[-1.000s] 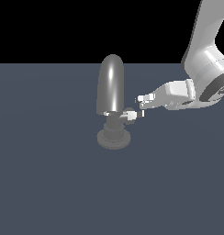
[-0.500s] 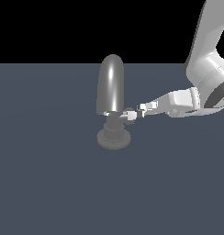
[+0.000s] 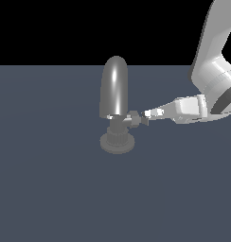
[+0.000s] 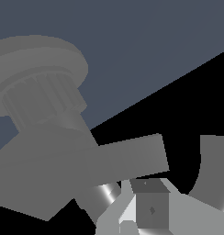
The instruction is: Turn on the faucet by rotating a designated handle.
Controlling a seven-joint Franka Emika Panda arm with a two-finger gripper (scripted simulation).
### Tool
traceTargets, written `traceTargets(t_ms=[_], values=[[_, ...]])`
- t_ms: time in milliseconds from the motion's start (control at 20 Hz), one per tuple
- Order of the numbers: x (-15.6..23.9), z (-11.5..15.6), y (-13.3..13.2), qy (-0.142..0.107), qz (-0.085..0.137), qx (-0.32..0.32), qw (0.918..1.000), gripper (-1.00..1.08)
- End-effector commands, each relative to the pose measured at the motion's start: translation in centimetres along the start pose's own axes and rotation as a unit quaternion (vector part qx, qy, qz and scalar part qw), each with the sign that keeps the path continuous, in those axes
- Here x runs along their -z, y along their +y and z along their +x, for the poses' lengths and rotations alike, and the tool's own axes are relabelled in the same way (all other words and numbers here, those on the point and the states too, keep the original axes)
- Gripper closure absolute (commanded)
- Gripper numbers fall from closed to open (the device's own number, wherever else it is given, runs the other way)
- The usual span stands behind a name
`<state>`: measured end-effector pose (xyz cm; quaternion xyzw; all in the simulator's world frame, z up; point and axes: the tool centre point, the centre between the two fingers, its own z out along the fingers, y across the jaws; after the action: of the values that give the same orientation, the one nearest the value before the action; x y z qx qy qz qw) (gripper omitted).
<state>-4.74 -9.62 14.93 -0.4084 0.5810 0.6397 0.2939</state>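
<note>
While the white arm (image 3: 213,71) is descending from the upper corner on the exterior view's right, its forearm is bending at a rounded joint and reaching nearly level toward the exterior view's left. The tool (image 3: 138,117) is sitting at the faucet's neck, its tip touching or just beside the handle (image 3: 132,119); whether its fingers are parted or pressed together cannot be told from either view.

Faucet (image 3: 115,106): grey shiny metal, standing upright near the middle of the dark blue-grey surface (image 3: 56,189). Its tall bullet-shaped spout is catching a bright vertical highlight; a short neck is joining it to a round ribbed base.

Handle: a small short grey piece, projecting from the neck toward the exterior view's right, just under the spout's lower rim.

Wrist view: the ribbed base (image 4: 38,94) is filling much of the frame close up, with a flat grey bar (image 4: 127,158) projecting from the faucet's body and a pale tool finger (image 4: 148,209) just beside it.
</note>
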Motion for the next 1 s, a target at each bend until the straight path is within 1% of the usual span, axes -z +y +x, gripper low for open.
traceTargets(t_ms=[0, 300, 350, 400, 950], values=[[-0.1, 3.3, -0.8, -0.004, 0.002, -0.018, 0.9998, 1.08], [-0.1, 7.0, -1.9, -0.006, 0.002, -0.025, 0.9997, 1.08], [-0.1, 7.0, -1.9, -0.006, 0.002, -0.025, 0.9997, 1.08], [0.0, 2.5, -1.5, 0.001, -0.002, 0.01, 0.9999, 1.08], [-0.1, 5.7, -4.6, -0.003, 0.0, -0.008, 1.0, 1.08]])
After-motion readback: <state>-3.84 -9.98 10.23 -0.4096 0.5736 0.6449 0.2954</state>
